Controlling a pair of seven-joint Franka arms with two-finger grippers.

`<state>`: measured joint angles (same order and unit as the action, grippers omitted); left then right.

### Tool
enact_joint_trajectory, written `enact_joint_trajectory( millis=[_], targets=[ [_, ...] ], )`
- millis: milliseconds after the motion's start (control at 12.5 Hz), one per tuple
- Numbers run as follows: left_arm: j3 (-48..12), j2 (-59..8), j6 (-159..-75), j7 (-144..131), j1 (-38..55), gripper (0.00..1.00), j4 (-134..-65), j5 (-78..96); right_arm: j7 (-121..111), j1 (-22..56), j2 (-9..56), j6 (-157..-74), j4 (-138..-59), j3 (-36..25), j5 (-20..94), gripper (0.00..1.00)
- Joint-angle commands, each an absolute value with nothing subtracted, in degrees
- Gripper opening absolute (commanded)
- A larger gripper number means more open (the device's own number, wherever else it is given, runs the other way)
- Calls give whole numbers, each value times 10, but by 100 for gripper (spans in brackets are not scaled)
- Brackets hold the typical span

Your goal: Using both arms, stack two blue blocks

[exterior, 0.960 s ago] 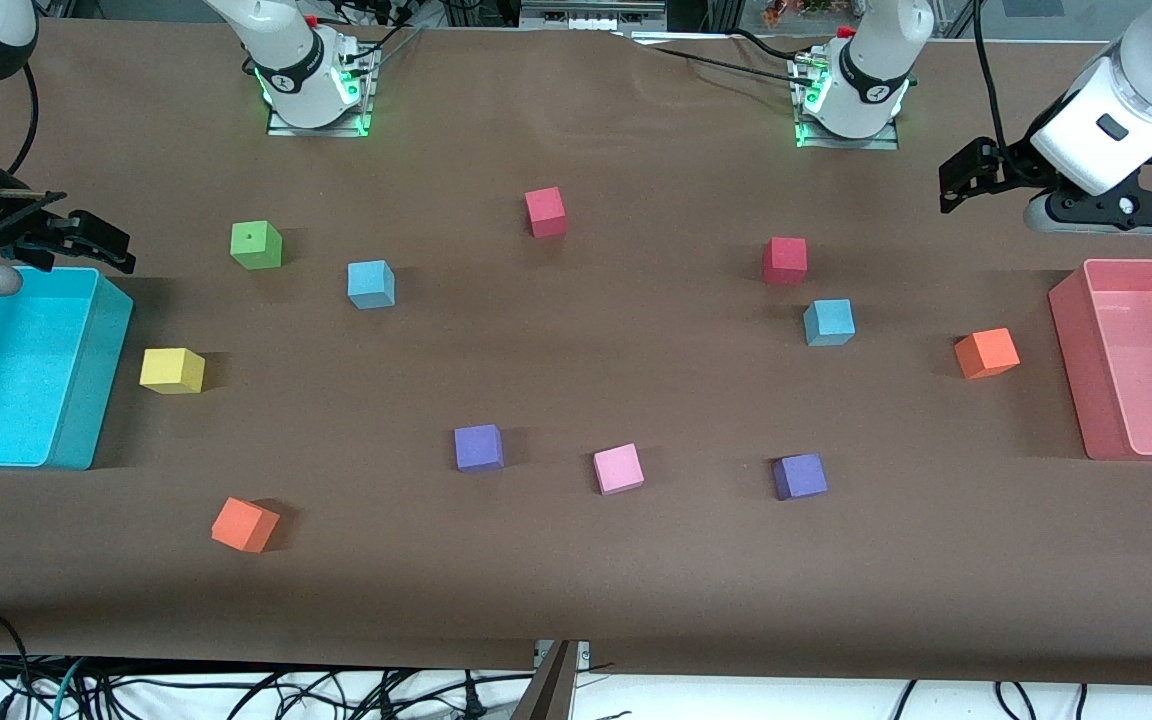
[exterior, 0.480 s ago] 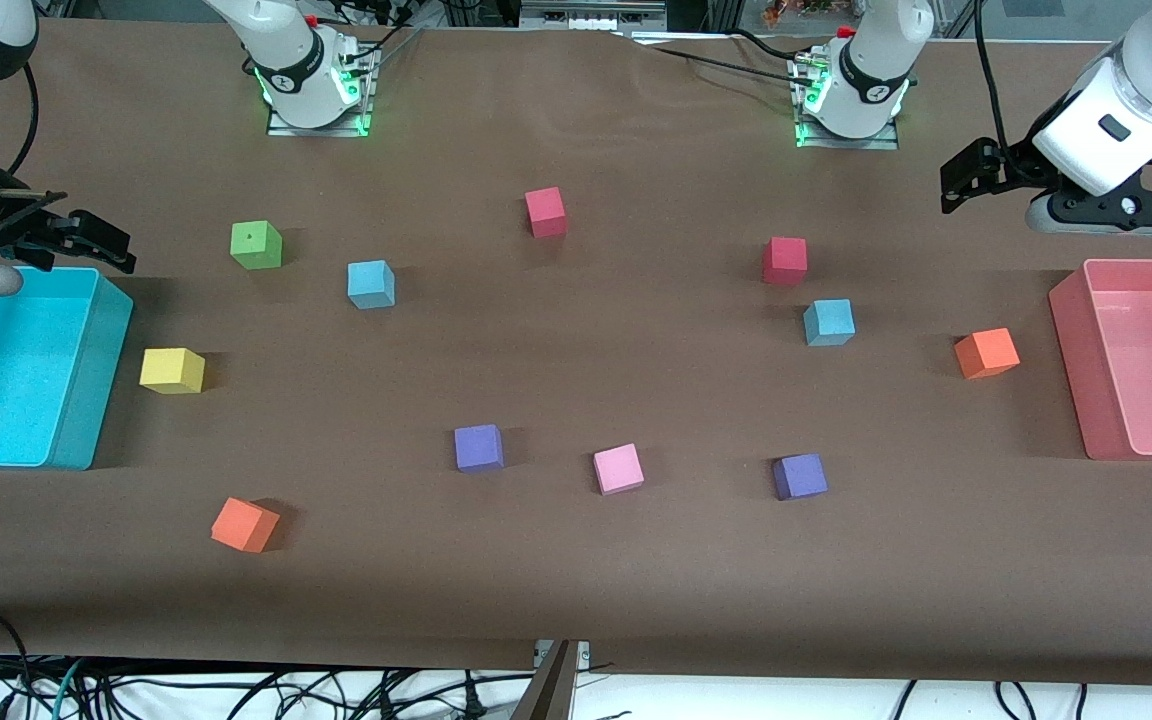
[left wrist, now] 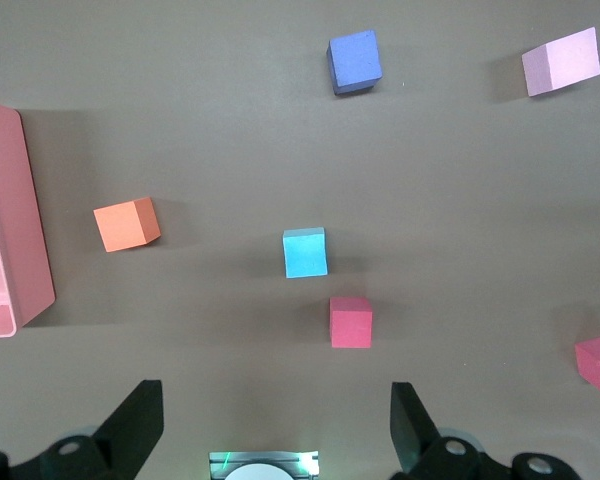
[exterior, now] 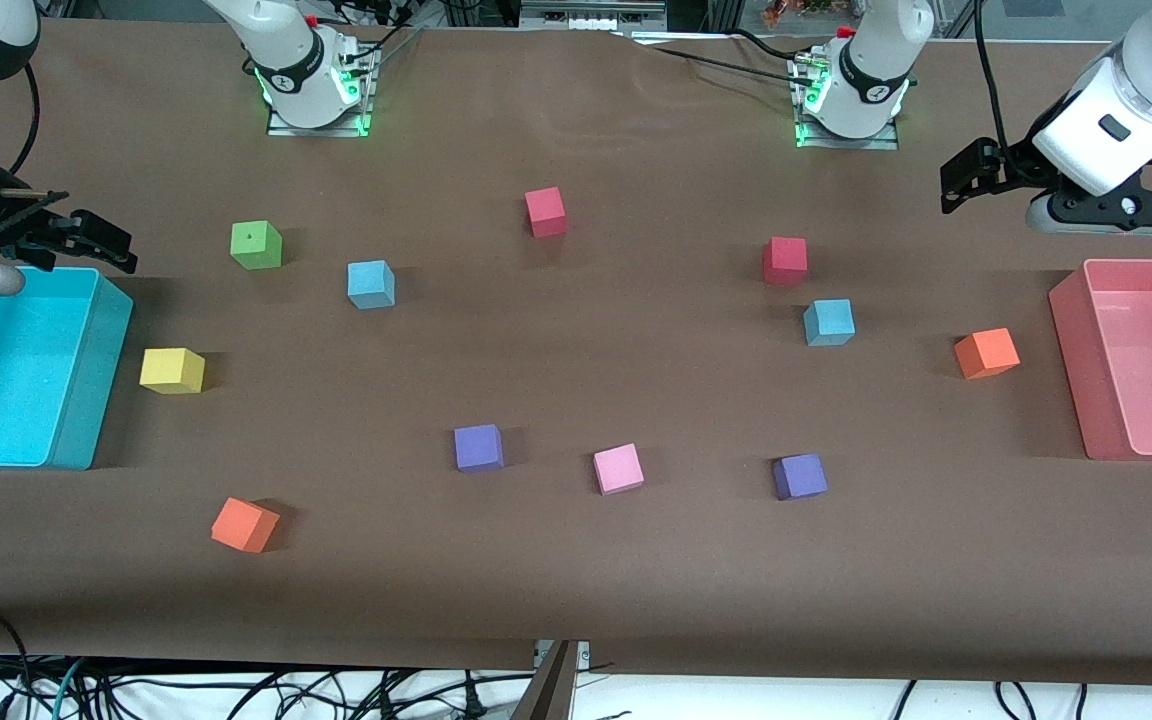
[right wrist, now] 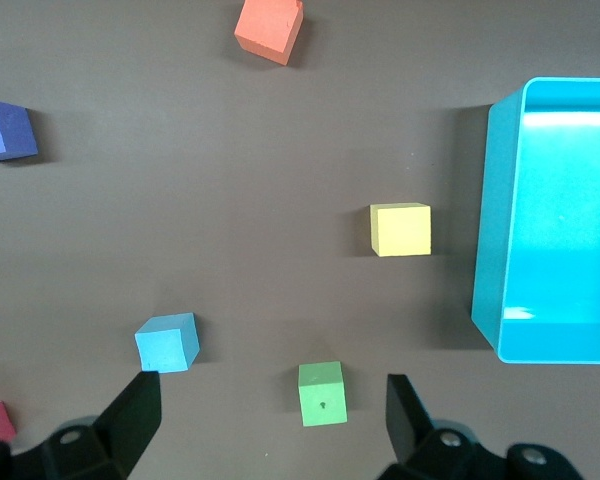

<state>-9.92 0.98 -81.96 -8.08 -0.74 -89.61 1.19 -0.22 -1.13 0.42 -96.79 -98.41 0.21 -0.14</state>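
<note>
Two light blue blocks lie apart on the brown table. One blue block (exterior: 371,284) (right wrist: 167,342) sits toward the right arm's end, beside a green cube. The other blue block (exterior: 829,322) (left wrist: 305,252) sits toward the left arm's end, just nearer the front camera than a red cube. My right gripper (exterior: 101,240) (right wrist: 270,420) hangs open and empty over the table by the cyan bin's corner. My left gripper (exterior: 951,185) (left wrist: 277,430) hangs open and empty over the table near the pink bin. Neither gripper touches a block.
A cyan bin (exterior: 86,400) stands at the right arm's end and a pink bin (exterior: 1071,350) at the left arm's end. Scattered cubes: green (exterior: 256,245), yellow (exterior: 172,370), two orange (exterior: 245,524) (exterior: 986,353), two red (exterior: 546,212) (exterior: 785,260), two purple (exterior: 479,447) (exterior: 800,476), pink (exterior: 619,468).
</note>
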Motion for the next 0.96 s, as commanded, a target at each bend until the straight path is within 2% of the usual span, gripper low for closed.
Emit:
enact_joint_trajectory(
  millis=[0,880],
  targets=[
    [-98,4,-817,-84,-7,100,-881,14,-4,-16,1,-962,-982,8,3,99],
    [-101,4,-817,-84,-6,100,-881,14,-5,-16,-3,-948,-984,9,4,99]
  ],
)
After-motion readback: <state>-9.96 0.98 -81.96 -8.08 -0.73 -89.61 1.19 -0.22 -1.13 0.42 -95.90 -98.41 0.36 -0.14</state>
